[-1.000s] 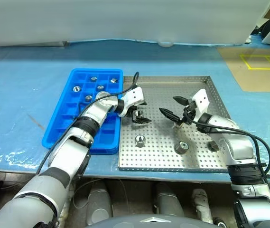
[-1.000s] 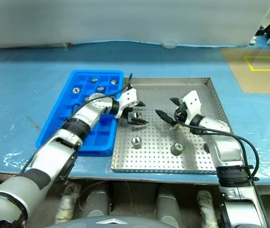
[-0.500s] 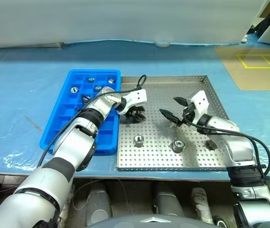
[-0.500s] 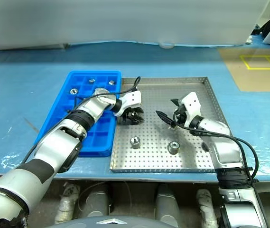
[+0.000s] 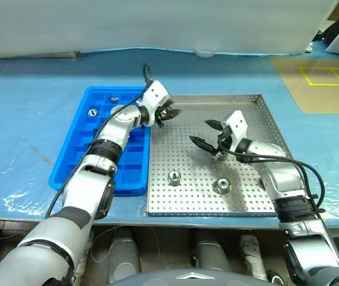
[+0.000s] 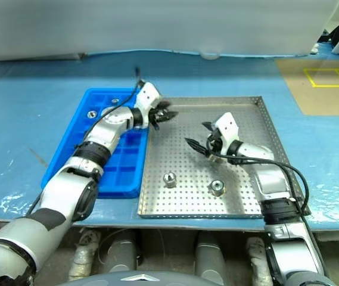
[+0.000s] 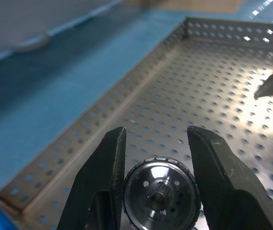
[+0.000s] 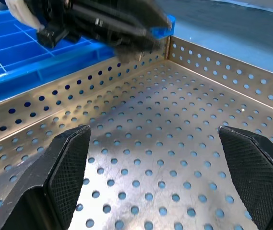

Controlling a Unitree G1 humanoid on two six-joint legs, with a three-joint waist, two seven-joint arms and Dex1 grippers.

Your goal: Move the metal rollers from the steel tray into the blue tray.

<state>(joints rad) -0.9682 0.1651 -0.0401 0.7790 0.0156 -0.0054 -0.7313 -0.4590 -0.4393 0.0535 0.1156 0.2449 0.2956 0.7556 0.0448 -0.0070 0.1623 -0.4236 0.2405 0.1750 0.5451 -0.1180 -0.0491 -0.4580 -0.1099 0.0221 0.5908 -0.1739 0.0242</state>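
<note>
Roller (image 7: 159, 191) pinched between the two black fingers (image 7: 102, 182) of the left tool (image 5: 168, 112) is now riding above the perforated floor of the steel tray (image 5: 258, 101), near that tray's far-left corner; a second ago that tool was standing wide, low over the tray, and it has since closed on the roller and risen. That is one more piece picked and, by my reading, heading toward the blue tray (image 5: 77, 140) just beside it, where a few rollers (image 5: 92, 111) are already sitting in the far compartments. Other rollers (image 5: 174, 176) are remaining on the steel tray, two of them near its front edge and well apart from both tools. The left arm is reaching forward over the seam between the trays, its tool pointing roughly level and toward the right. The right tool (image 5: 208, 136) is hovering mid-tray with its jaws spread wide and empty, pointing left, slightly downward.
</note>
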